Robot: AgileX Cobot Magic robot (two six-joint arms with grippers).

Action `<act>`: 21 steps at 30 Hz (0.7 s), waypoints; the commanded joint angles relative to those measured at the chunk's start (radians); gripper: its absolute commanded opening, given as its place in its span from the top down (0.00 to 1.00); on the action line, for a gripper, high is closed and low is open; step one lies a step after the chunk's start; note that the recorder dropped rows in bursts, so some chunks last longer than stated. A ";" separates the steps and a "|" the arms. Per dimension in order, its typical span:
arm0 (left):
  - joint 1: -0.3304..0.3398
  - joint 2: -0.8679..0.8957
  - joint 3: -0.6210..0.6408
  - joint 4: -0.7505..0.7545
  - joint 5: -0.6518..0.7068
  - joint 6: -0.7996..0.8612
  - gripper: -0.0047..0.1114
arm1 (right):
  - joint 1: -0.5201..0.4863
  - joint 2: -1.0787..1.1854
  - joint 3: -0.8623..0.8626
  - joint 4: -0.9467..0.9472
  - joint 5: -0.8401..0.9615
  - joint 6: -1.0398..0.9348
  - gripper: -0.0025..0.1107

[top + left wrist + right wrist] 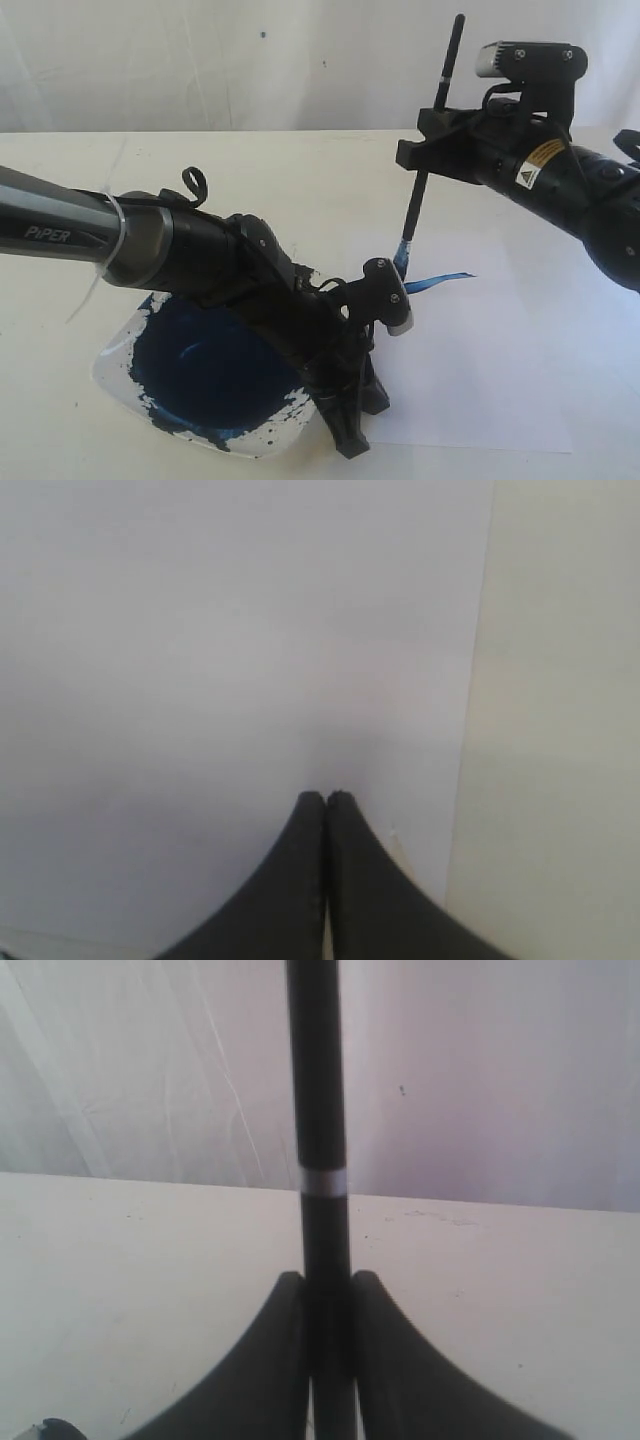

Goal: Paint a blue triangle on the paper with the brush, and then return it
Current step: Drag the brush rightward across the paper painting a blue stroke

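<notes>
We see bright, soft, even light, with only faint shadows on the paper. Our wrist views look hazy and washed out, softest up close.

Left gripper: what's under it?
The paper, bare white in the left wrist view, its edge beside the table. The shut left gripper covers the patch below its tips.

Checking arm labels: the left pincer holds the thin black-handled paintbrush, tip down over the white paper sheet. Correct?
No, the right pincer holds the thin black-handled paintbrush, tip down over the white paper sheet; the right wrist view shows its handle clamped.
</notes>
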 commanded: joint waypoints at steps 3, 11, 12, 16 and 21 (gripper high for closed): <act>-0.005 0.008 0.001 -0.009 0.025 -0.001 0.96 | 0.003 0.001 0.001 0.007 -0.033 -0.013 0.98; -0.005 0.008 0.001 -0.009 0.025 -0.001 0.96 | 0.003 0.024 0.001 0.007 0.005 -0.013 0.98; -0.005 0.008 0.001 -0.009 0.025 -0.001 0.96 | 0.003 0.027 0.001 0.007 0.008 -0.013 0.98; -0.005 0.008 0.001 -0.009 0.025 -0.001 0.96 | 0.003 0.026 0.001 0.007 0.016 -0.013 0.98; -0.005 0.008 0.001 -0.009 0.025 -0.001 0.96 | 0.003 0.024 0.001 0.007 0.086 -0.013 0.98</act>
